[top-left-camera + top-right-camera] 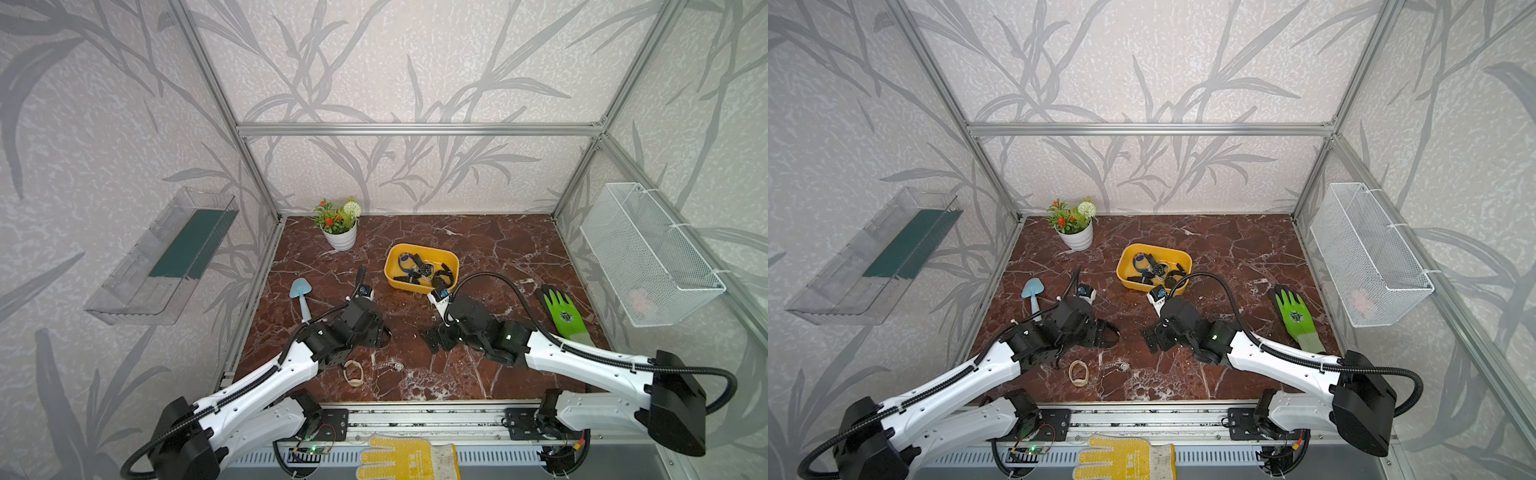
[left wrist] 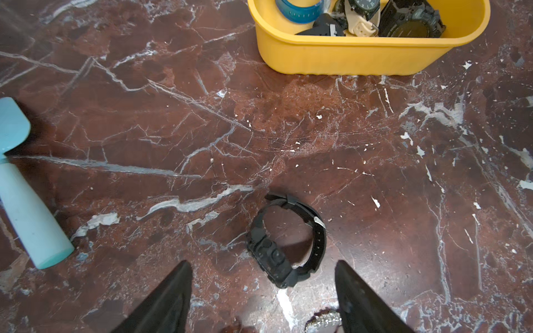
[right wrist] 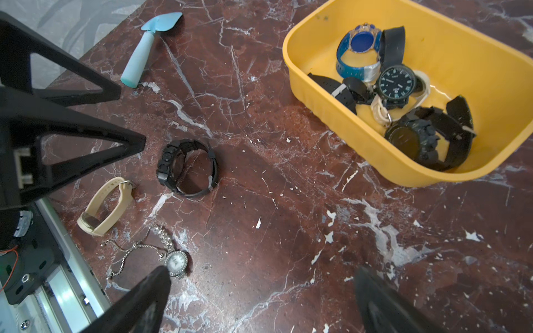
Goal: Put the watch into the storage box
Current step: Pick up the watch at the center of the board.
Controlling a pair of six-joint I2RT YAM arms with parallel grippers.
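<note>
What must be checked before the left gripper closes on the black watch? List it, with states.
1. Left gripper jaws apart, empty: ok.
2. Black watch lined up between its fingers: ok.
3. Fingers low enough to pinch it: cannot tell.
4. Silver watch clear of the fingers: cannot tell.
5. Storage box shows free floor: ok.
6. Right gripper open, away from the black watch: ok.
</note>
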